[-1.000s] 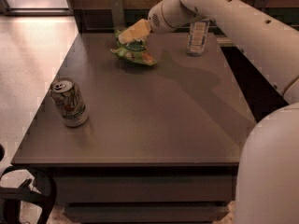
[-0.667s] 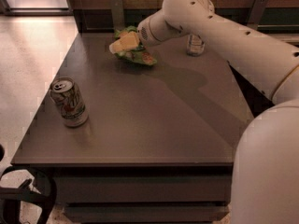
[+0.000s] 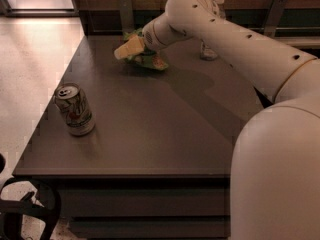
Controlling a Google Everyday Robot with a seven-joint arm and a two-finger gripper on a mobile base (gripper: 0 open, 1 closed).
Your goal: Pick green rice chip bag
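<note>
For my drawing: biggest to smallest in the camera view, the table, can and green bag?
1. table
2. can
3. green bag, unsure: it is farther back, partly hidden by the tool over it.

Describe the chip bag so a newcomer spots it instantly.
On the dark table, look to the far edge, near the middle, where the gripper sits right over it. The chip bag is crumpled and bright green, unlike the upright can at front left.

This is looking like an office break area: a dark surface (image 3: 150, 129) is carrying a soda can (image 3: 75, 109), speckled floor (image 3: 35, 49) is lying at left, and the gripper (image 3: 129, 47) is hanging at upper centre.
</note>
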